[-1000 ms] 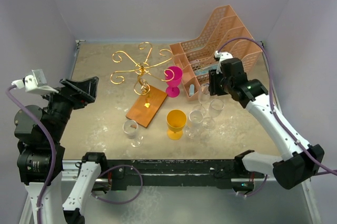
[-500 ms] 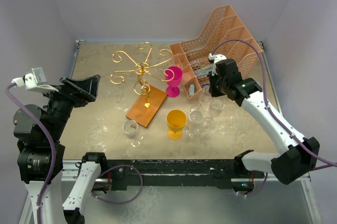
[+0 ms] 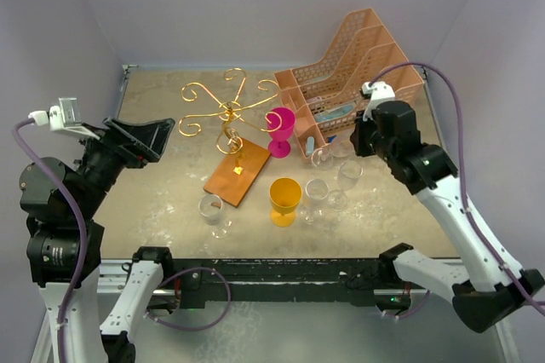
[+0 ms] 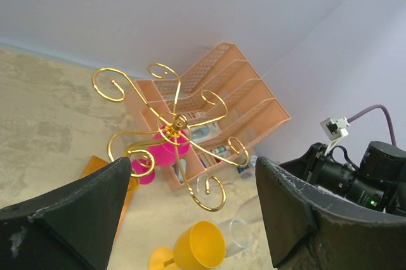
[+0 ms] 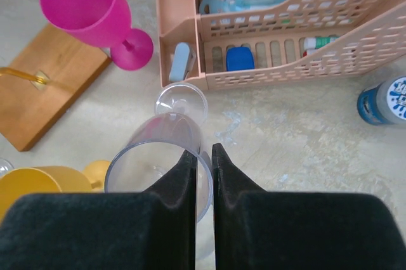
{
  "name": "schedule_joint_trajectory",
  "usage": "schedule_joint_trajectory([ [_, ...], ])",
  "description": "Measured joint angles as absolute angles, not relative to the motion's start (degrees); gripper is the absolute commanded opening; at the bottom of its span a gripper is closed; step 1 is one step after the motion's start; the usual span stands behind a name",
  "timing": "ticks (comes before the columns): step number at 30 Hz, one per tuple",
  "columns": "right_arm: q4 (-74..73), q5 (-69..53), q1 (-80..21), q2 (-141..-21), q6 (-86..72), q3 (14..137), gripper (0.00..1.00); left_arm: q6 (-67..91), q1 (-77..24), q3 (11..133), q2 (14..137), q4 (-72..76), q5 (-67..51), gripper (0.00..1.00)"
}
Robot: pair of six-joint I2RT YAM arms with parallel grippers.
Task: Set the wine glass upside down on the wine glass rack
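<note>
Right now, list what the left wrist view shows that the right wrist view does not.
Only the left wrist view: the gold scroll arms of the wine glass rack, the open left gripper and the right arm's wrist. Only the right wrist view: the right gripper pinched on the rim of a clear wine glass. Both: the pink goblet, the yellow goblet, the peach mesh file organiser and the rack's copper-brown base.

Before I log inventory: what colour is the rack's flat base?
Copper-brown base, clearest in the right wrist view.
</note>
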State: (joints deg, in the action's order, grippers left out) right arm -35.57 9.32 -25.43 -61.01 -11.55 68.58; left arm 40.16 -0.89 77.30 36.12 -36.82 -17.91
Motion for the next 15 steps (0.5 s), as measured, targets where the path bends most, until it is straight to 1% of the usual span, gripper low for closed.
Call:
schedule_joint_trajectory([
  [4,-34.59,11.31,-25.45,-55.24,-13.13,68.58,0.0,43.24,-0.89,77.28,36.73,-36.18,-20.62,0.77],
  [9,-31.27,14.87,-25.45,-49.63,-16.38,68.58,0.0,49.98,-0.89,76.42,37.04,-31.27,-25.12,0.77],
  [15,-23.22,17.34,-25.45,-43.27,-23.18,68.58,0.0,60.25,-0.89,75.07,37.8,-24.34,-27.77,0.77],
])
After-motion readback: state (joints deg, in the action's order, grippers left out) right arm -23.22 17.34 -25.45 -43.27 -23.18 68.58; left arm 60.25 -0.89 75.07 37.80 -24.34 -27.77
